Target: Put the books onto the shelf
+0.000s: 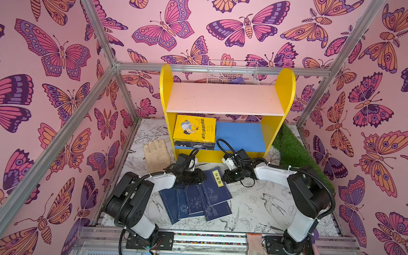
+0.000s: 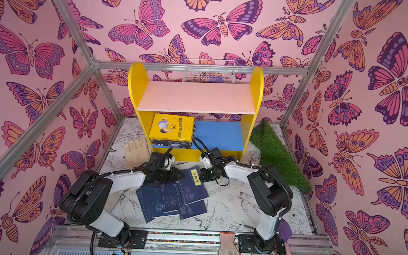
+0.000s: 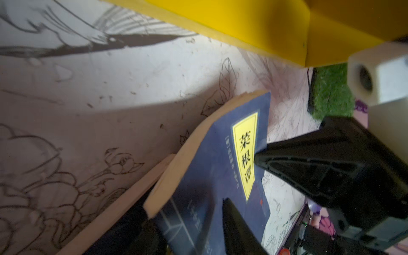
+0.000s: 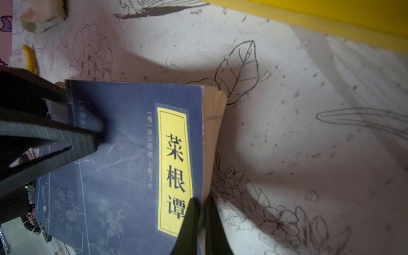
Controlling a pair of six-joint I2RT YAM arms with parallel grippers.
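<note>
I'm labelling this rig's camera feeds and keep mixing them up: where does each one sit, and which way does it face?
Top views: stereo pair high at the front, looking down and back at the shelf; both arms show whole.
Left wrist: on the left arm, low, facing the navy book; own fingers show, plus the right gripper.
Right wrist: on the right arm, facing the same book; own fingers show, plus the left gripper.
Shared: both wrist views see that book's yellow label.

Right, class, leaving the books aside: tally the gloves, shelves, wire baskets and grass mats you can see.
Gloves: 2
Shelf: 1
Basket: 1
Grass mat: 1
Total: 5
</note>
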